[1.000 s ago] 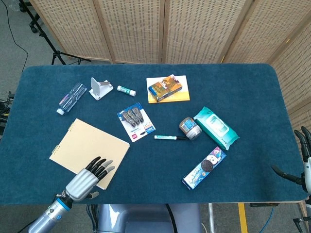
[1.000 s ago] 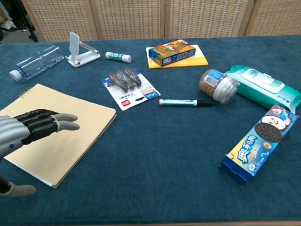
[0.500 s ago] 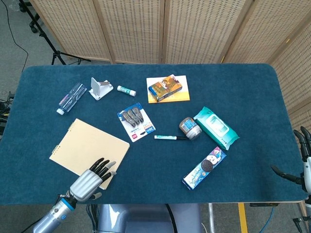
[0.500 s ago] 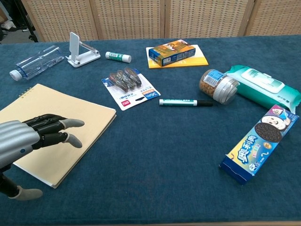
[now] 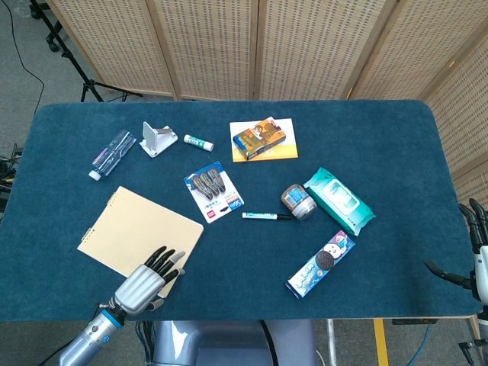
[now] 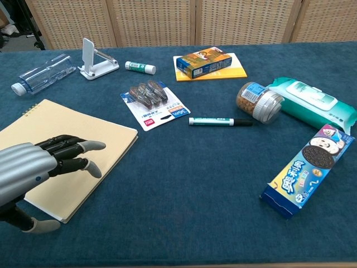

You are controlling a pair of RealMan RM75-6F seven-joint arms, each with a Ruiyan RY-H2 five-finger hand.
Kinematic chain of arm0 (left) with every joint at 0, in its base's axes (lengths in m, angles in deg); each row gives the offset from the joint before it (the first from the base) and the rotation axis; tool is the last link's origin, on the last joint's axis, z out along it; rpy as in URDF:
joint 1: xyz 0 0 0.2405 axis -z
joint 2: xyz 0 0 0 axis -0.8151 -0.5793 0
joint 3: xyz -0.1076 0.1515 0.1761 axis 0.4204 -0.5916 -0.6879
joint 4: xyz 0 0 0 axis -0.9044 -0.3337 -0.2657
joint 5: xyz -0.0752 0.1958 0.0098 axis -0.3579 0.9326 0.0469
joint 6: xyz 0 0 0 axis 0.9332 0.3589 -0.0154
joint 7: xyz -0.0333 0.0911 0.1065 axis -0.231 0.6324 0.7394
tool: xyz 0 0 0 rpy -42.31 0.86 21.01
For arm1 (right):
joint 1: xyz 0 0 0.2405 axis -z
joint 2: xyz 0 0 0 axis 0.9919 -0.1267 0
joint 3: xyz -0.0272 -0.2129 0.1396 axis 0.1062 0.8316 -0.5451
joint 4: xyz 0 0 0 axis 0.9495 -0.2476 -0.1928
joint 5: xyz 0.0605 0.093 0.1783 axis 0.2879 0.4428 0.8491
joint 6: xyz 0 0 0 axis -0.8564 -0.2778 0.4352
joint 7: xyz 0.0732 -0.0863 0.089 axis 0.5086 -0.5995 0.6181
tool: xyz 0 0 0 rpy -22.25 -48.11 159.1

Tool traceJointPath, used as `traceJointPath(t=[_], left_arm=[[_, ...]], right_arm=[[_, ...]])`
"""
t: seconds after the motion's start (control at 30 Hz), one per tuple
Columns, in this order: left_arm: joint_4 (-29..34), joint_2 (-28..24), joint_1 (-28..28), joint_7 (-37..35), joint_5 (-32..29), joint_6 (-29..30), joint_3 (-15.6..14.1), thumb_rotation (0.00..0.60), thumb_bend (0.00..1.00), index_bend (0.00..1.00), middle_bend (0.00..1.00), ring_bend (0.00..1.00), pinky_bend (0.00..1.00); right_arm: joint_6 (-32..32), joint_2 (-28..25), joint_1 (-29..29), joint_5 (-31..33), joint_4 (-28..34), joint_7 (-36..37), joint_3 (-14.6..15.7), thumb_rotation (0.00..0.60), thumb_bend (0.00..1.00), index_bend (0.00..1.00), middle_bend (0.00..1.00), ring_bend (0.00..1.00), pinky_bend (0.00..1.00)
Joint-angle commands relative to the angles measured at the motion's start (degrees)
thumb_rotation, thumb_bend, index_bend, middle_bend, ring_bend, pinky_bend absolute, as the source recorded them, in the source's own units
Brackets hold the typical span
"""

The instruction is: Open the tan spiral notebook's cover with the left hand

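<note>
The tan spiral notebook (image 5: 137, 232) (image 6: 67, 151) lies closed and flat at the front left of the table, its spiral along the far-left edge. My left hand (image 5: 145, 282) (image 6: 39, 176) hovers over the notebook's near right corner with fingers spread and slightly bent, holding nothing; the thumb reaches below the near edge. My right hand (image 5: 476, 244) shows only at the right border of the head view, off the table, fingers apart and empty.
Behind the notebook lie a clear bottle (image 5: 111, 152), white phone stand (image 5: 156, 140), glue stick (image 5: 198, 142) and a clip pack (image 5: 213, 191). A marker (image 5: 267, 216), jar (image 5: 297, 201), wipes pack (image 5: 340, 200), cookie box (image 5: 320, 263) and an orange-backed box (image 5: 263, 139) lie further right.
My left hand has moved only slightly, a little lower and to the right at the notebook's near right corner, the thumb still reaching below the near edge. The notebook stays flat; the right hand is still.
</note>
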Motion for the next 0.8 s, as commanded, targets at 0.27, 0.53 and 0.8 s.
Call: traceJointPath(t=[0.27, 0.53, 0.8], left_arm=[[-1.41, 1.60, 0.49, 0.45, -1.22, -0.70, -0.08, 0.600, 0.16, 0.30, 0.00, 0.00, 0.00], [-2.60, 2.06, 0.63, -0.36, -1.92, -0.09, -0.20, 0.600, 0.21, 0.35, 0.00, 0.00, 0.00], [-3.25, 2.02, 0.65, -1.51, -2.13, 0.56, -0.68, 0.600, 0.24, 0.40, 0.00, 0.00, 0.00]], right_arm=[[-0.19, -0.06, -0.04, 0.25, -0.05, 0.18, -0.09, 0.600, 0.00, 0.07, 0.00, 0.00, 0.00], [-0.26, -0.08, -0.06, 0.23, -0.12, 0.24, -0.08, 0.600, 0.00, 0.07, 0.00, 0.00, 0.00], [-0.43, -0.13, -0.08, 0.31, -0.02, 0.11, -0.05, 0.600, 0.00, 0.07, 0.00, 0.00, 0.00]])
